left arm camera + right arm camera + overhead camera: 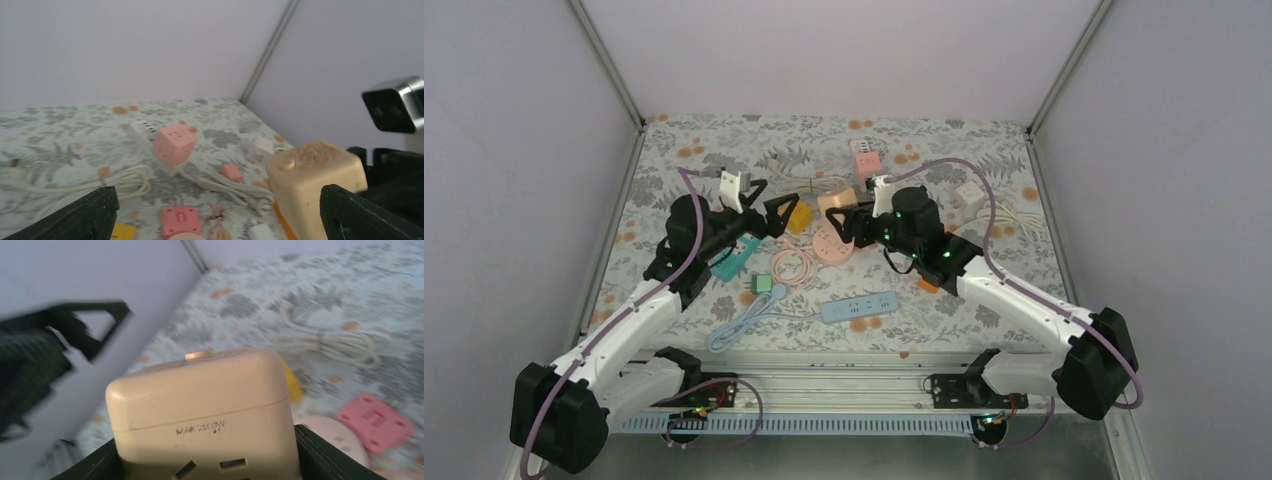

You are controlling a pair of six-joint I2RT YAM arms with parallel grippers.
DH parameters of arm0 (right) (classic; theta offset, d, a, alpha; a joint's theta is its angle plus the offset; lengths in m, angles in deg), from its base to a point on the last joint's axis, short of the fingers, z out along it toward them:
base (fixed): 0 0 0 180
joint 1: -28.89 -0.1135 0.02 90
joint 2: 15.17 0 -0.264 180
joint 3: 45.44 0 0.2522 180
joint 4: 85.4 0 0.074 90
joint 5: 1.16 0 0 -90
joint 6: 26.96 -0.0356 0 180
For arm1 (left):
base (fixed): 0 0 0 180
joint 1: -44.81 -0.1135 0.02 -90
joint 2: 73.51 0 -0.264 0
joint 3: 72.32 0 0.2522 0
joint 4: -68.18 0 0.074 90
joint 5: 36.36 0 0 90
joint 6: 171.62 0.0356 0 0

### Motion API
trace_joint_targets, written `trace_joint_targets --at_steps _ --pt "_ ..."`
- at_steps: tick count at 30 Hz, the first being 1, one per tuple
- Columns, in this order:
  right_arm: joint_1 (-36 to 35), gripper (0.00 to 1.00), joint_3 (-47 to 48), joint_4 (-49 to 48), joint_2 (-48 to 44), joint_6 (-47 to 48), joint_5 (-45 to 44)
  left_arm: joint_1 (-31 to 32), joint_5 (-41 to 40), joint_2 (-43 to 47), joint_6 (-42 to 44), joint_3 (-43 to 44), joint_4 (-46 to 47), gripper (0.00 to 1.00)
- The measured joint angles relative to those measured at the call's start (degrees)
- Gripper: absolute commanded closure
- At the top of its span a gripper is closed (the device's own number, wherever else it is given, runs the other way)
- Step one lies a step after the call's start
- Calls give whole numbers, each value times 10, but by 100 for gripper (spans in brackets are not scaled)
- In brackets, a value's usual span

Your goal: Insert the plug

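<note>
My right gripper (849, 220) is shut on a beige cube socket (836, 200) and holds it above the table; in the right wrist view the cube (200, 400) fills the space between the fingers (320, 455), marked "MAX 2500W", with slots on its near face. My left gripper (769, 203) is open and empty, just left of the cube. In the left wrist view its fingers (95, 215) stand wide apart and the cube (312, 185) is at the right. A pink square plug (180, 220) lies below beside a round pink socket (832, 245) with a coiled pink cable (794, 266).
A yellow block (799, 216) lies under the left gripper. A pink cube socket (866, 160) and white cube socket (969, 193) with white cables are at the back. A teal strip (734, 258), green adapter (761, 284) and blue power strip (861, 307) lie nearer.
</note>
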Motion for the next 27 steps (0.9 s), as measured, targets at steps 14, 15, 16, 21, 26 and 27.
trace_joint_targets --at_steps 14,15,16,21,26,27 --pt "22 45 6 -262 2 -231 248 3 133 58 -229 -31 187 0" --pt "21 45 8 -274 7 -244 259 3 138 57 -244 -31 196 0" --pt "21 45 12 -286 11 -258 271 3 143 57 -260 -31 206 0" --pt "21 44 38 -316 28 -299 303 5 171 45 -329 -31 245 0" --pt "22 44 56 -337 34 -321 318 14 192 17 -377 -17 268 2" --pt "22 44 59 -340 37 -324 320 18 196 13 -386 -16 275 3"
